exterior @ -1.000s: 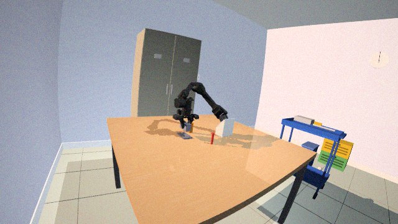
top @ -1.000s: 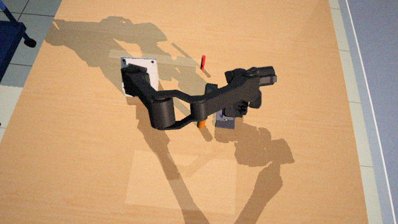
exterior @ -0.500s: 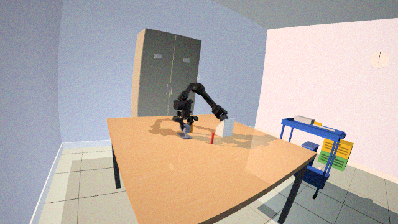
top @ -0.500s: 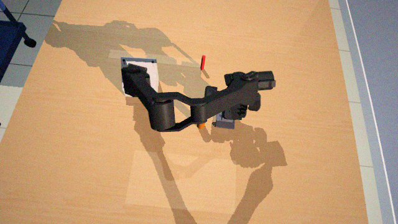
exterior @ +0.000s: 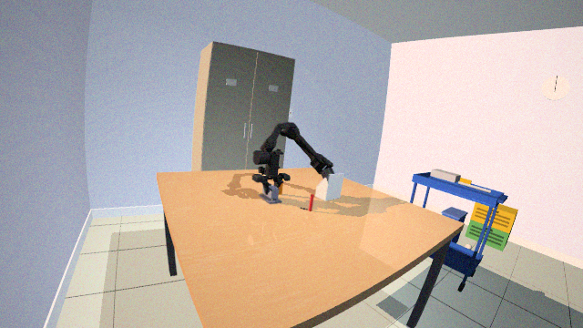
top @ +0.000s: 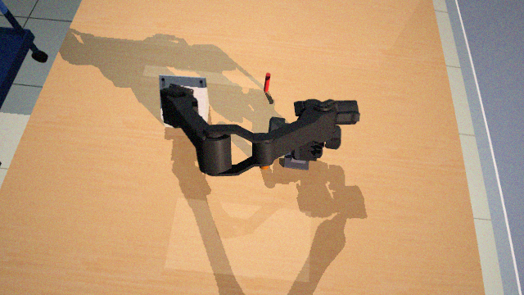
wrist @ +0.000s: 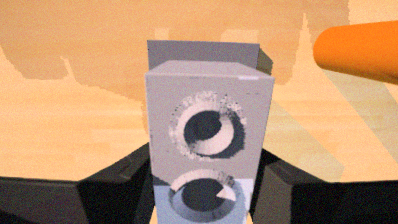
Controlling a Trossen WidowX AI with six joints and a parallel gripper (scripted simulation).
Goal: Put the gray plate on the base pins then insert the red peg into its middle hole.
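Observation:
My gripper is shut on the gray plate. In the wrist view the plate lies between both dark fingers and shows two round holes; its near end is cut off by the frame. The gray base is on the table right under the plate. The base's pins are hidden, and I cannot tell whether the plate touches the base or lies flat. The red peg stands upright on the table, away from the gripper.
An orange cylinder is beside the base, close to the gripper. The arm's white mounting block stands on the wooden table. A blue cart is beyond the table edge.

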